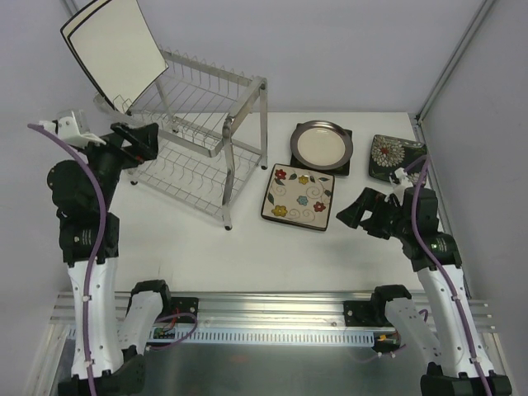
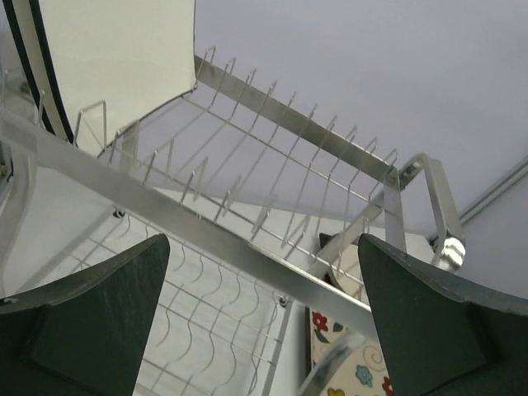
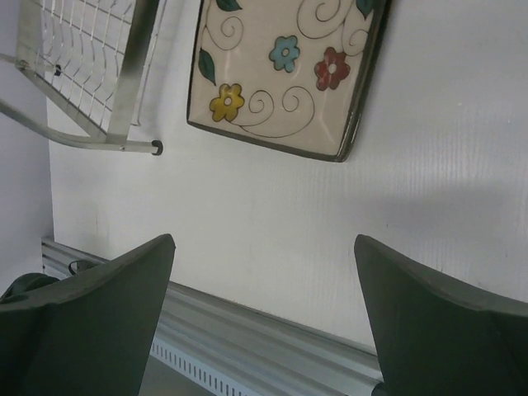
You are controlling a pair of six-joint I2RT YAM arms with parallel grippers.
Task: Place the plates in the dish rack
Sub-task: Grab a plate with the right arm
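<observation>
The silver wire dish rack (image 1: 206,124) stands at the back left. A white square black-rimmed plate (image 1: 111,54) stands tilted in the left end of its upper tier. My left gripper (image 1: 142,142) is open at the rack's left side, empty; in its wrist view (image 2: 262,243) the rack (image 2: 289,124) and the white plate (image 2: 124,66) rise ahead. A flowered cream plate (image 1: 299,196) lies flat right of the rack. A round grey-rimmed plate (image 1: 322,144) rests on a dark square plate (image 1: 346,168). A dark plate with white blooms (image 1: 394,157) lies far right. My right gripper (image 1: 352,210) is open, empty, beside the flowered plate (image 3: 280,66).
The right wrist view shows my right gripper (image 3: 262,241) over bare table, with the rack's foot (image 3: 155,147) at upper left and the metal rail (image 3: 272,338) at the table's near edge. A frame post (image 1: 454,62) runs up at the back right.
</observation>
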